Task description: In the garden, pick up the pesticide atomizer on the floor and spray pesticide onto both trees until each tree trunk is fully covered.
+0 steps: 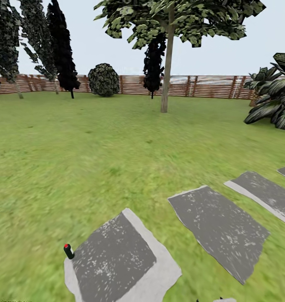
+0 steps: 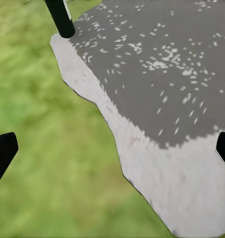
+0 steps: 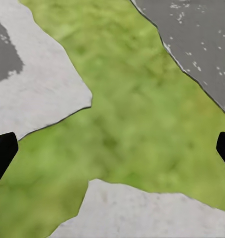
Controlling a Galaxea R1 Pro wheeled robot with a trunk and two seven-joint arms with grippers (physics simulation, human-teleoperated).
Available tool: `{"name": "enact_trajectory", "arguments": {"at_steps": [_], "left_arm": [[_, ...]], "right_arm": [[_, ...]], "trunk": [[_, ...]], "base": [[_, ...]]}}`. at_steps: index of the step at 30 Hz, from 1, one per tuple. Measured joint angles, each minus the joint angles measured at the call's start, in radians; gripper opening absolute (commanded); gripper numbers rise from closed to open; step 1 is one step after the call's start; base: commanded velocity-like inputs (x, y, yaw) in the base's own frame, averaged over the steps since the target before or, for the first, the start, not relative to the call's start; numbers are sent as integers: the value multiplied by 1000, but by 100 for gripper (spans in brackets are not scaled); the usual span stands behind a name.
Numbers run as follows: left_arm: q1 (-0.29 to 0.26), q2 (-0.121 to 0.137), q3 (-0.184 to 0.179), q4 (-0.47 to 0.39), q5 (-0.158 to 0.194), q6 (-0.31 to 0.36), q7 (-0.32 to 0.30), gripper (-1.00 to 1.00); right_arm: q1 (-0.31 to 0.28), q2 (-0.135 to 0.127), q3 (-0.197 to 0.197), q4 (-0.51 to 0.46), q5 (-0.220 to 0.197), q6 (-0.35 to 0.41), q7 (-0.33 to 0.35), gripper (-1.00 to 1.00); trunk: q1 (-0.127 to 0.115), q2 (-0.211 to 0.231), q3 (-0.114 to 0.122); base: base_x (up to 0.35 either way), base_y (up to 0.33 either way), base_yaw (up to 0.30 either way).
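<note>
The pesticide atomizer (image 1: 69, 251), a tiny black bottle with a red spot on top, stands upright on the grass at the left edge of the nearest stepping stone (image 1: 117, 260). In the left wrist view its black body (image 2: 60, 17) stands at that stone's edge, well beyond my left gripper (image 2: 112, 151), which is open and empty over grass and stone. My right gripper (image 3: 112, 151) is open too, above grass between paving stones. A tree with a pale leaning trunk (image 1: 166, 71) stands far off near the fence.
Two more stepping stones (image 1: 220, 226) (image 1: 264, 191) lie to the right. A brown slat fence (image 1: 201, 86) closes the lawn's far side, with a round bush (image 1: 103, 79), dark tall trees (image 1: 60, 46) at the left and a palm-like plant (image 1: 276, 96) at the right.
</note>
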Motion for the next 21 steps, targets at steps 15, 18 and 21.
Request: {"name": "enact_trajectory", "arguments": {"at_steps": [15, 18, 21], "left_arm": [[0, 7, 0, 1, 2, -1, 0, 100], [0, 7, 0, 1, 2, -2, 0, 100], [0, 7, 0, 1, 2, -3, 0, 100]], "right_arm": [[1, -1, 0, 0, 0, 0, 0, 100], [1, -1, 0, 0, 1, 0, 0, 100], [0, -1, 0, 0, 1, 0, 0, 100]], "trunk": [[0, 0, 0], [0, 0, 0], [0, 0, 0]], "base": [[107, -65, 276], [5, -1, 276], [0, 0, 276]]}}
